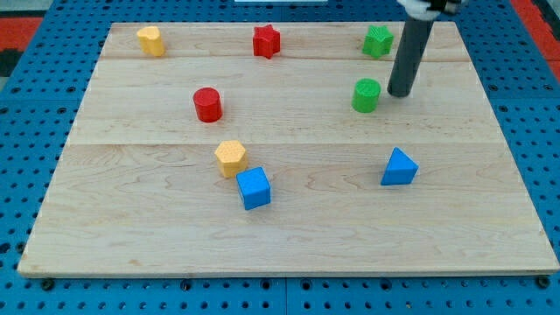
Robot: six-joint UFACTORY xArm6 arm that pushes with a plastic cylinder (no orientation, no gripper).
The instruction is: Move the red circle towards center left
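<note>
So the red circle (207, 104) is sitting left of the middle of the surface (289, 236), nearer the top edge. My tip (399, 93) is hanging way over toward the top right corner, just beside the green circle (366, 95), well apart from the red one. There's no pincer here, just a rod. The yellow hexagon (230, 157) is touching the blue cube (254, 187).

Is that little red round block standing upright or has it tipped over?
Upright. The red circle shows its flat round top facing up, sitting on the board, apart from my tip.
</note>
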